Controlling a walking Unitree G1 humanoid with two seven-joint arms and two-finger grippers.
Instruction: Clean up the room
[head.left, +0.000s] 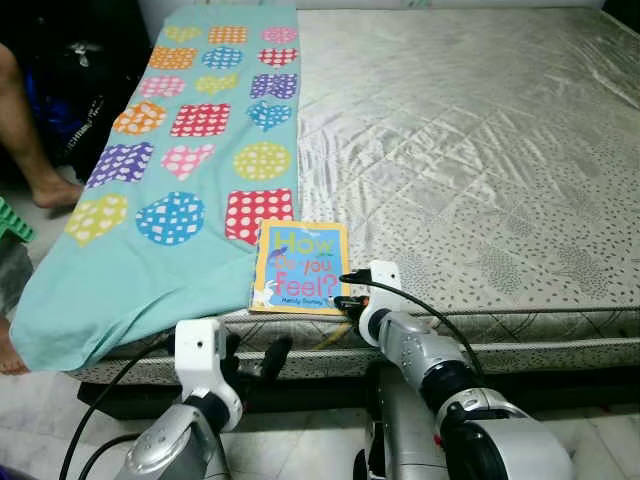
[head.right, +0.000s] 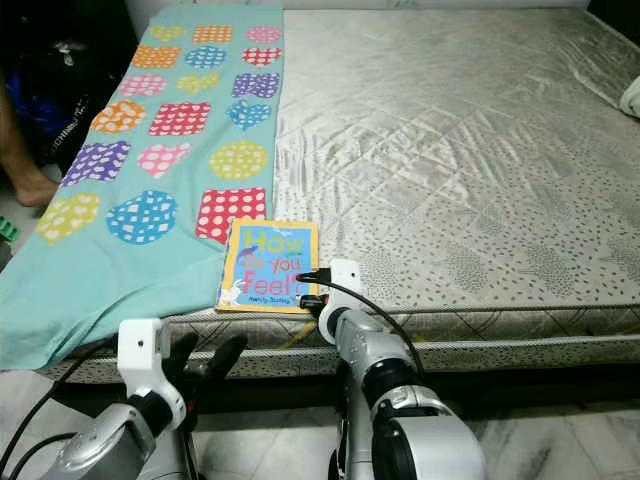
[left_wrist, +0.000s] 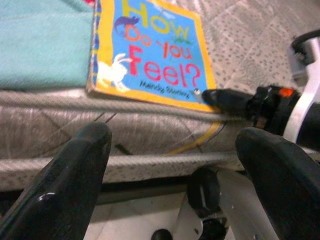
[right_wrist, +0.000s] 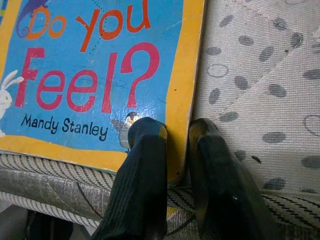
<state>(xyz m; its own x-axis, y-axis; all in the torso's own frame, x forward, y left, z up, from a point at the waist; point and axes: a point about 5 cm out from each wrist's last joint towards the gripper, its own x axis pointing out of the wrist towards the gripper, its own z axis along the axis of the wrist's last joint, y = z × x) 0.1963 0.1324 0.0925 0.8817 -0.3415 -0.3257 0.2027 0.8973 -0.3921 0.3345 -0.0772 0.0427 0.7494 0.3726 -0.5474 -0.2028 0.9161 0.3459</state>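
A picture book (head.left: 298, 265) titled "How Do You Feel?", blue with a yellow border, lies flat at the near edge of the mattress (head.left: 470, 150). My right gripper (head.left: 345, 290) is at the book's near right corner. In the right wrist view its fingers are almost together, pinching the book's (right_wrist: 85, 65) yellow right edge: one finger (right_wrist: 145, 150) rests on the cover, the other lies on the mattress beside it. My left gripper (head.left: 255, 360) hangs open in front of and higher than the mattress edge, left of the book and apart from it.
A teal blanket (head.left: 190, 150) with dotted patches covers the bed's left strip and drapes over the near edge, touching the book's left side. A person's leg (head.left: 30, 130) and dark bags (head.left: 80, 80) are on the floor at the left. Pale floor tiles (head.left: 40, 400) lie below.
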